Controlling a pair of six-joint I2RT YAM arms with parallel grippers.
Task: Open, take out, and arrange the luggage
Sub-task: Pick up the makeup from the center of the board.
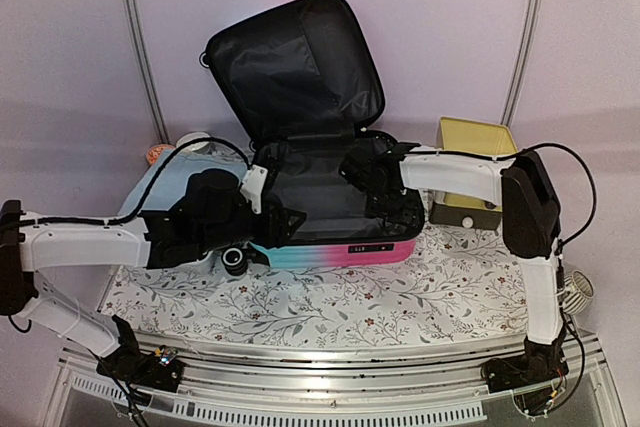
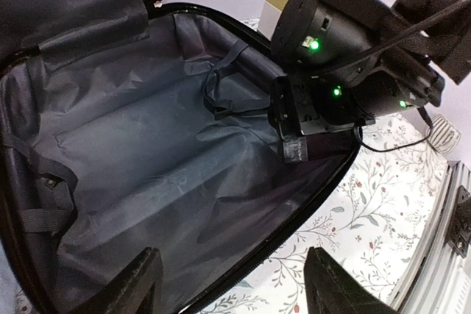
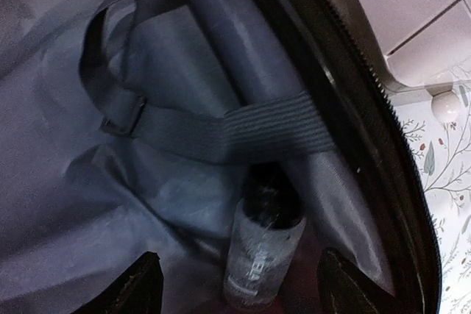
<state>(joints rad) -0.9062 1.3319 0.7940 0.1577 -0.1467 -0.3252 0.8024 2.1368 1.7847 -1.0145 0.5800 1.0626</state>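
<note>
The luggage (image 1: 340, 250) lies open on the table, its lid (image 1: 300, 67) standing up at the back and black lining (image 2: 147, 152) showing inside. My right gripper (image 1: 372, 185) reaches into the base's right end and is open (image 3: 246, 299). A small clear bottle (image 3: 261, 255) with a dark cap lies between its fingers, untouched, its top tucked under a grey elastic strap (image 3: 221, 134). My left gripper (image 1: 275, 217) is open at the base's front left corner, its fingertips (image 2: 140, 284) straddling the zipper rim (image 2: 294, 204). It holds nothing.
A yellow-topped drawer box (image 1: 475, 172) stands just right of the luggage, close to my right arm. A white object (image 1: 190, 142) and something orange (image 1: 160, 154) sit behind my left arm. A small white round thing (image 1: 575, 292) lies at the table's right edge. A floral cloth (image 1: 400, 297) covers the table.
</note>
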